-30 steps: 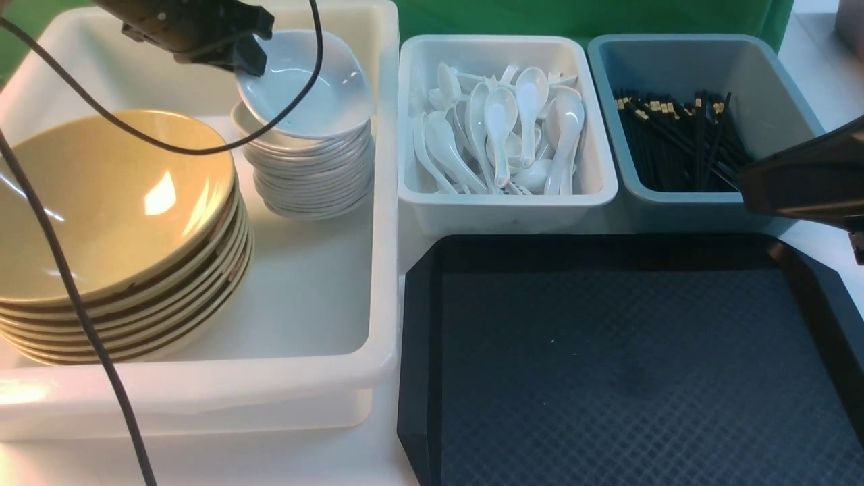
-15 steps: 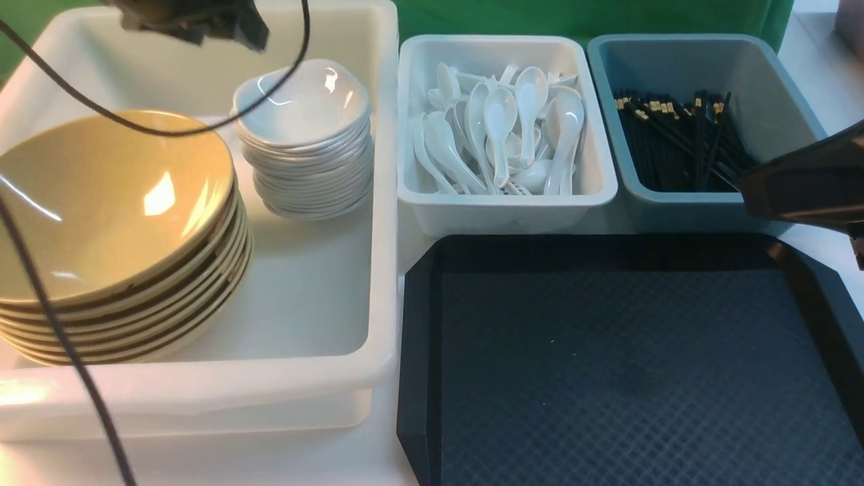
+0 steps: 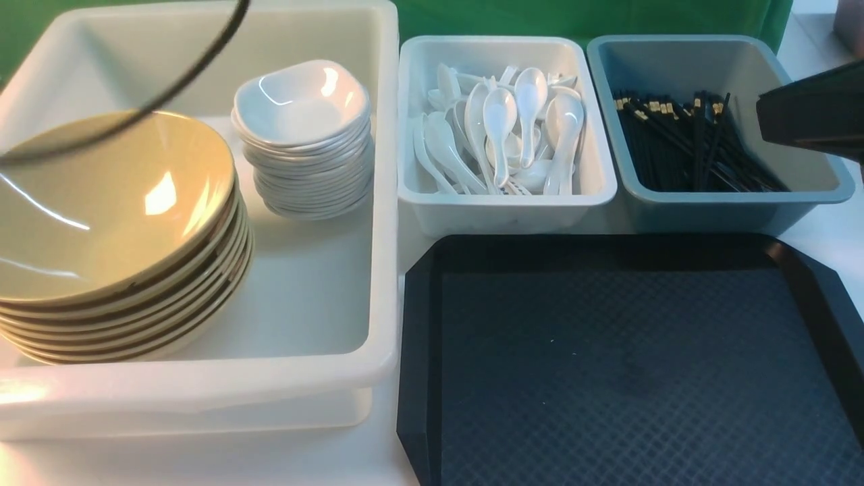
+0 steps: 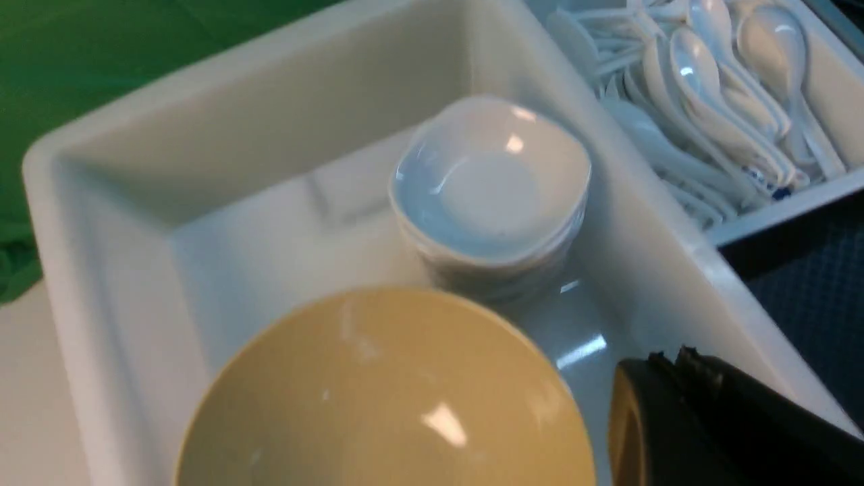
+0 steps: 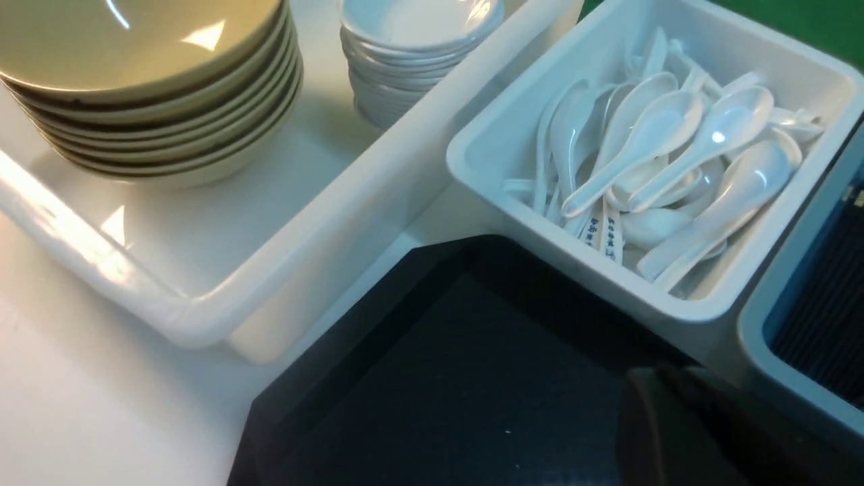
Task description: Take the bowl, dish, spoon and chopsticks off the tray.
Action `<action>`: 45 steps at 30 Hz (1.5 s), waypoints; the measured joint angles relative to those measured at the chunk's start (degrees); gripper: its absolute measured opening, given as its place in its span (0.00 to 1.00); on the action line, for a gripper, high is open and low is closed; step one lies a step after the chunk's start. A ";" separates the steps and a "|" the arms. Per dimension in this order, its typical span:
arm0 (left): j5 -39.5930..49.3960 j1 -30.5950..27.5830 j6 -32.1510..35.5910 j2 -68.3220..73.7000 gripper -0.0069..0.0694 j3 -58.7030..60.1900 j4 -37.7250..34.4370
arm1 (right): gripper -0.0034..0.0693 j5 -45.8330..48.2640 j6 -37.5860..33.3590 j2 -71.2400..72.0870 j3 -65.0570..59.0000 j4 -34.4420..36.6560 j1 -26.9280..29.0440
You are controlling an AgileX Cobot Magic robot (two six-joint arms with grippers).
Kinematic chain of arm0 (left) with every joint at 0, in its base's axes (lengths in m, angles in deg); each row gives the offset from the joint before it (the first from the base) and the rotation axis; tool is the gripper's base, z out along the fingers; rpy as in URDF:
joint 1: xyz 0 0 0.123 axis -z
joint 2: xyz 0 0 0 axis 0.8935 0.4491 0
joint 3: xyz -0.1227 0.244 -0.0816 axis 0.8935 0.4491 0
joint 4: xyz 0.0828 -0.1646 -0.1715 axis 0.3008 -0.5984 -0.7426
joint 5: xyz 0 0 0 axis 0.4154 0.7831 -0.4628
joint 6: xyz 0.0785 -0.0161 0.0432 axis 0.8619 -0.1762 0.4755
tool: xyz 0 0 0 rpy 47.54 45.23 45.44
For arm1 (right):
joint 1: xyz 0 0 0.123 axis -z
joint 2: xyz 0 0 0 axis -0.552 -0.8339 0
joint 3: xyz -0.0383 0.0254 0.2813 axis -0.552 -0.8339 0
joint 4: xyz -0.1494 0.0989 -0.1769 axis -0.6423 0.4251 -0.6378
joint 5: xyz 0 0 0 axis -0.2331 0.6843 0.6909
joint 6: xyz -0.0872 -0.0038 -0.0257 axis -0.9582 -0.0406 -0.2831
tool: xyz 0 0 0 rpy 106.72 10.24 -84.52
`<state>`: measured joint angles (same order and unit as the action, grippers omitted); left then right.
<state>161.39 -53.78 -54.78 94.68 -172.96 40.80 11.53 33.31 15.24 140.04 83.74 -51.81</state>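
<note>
Dish [image 4: 491, 179] tops stack [image 4: 503, 273], apart from L tool [image 4: 671, 361], closed, holding nothing.

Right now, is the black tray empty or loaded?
Empty, as far as shown: the tray shows only bare diamond-textured surface in the front and right wrist views. Its near edge is out of frame.

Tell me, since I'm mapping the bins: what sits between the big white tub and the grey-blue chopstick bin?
A smaller white bin heaped with spoons, clearest in the front view.
</note>
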 joint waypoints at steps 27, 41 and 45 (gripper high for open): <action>-20.62 0.12 -10.87 -70.11 0.08 66.69 6.57 | 0.11 -29.86 -3.97 32.40 -29.56 0.84 0.00; -20.67 0.12 -10.87 -70.16 0.08 66.73 6.57 | 0.11 -29.56 -3.92 32.47 -30.40 0.84 0.00; -20.67 0.12 -10.87 -70.16 0.08 66.73 6.57 | 0.11 -29.56 -3.92 32.47 -30.42 0.84 0.00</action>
<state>140.73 -53.65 -65.65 24.52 -106.24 47.37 -18.03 29.39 47.70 109.62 84.58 -51.81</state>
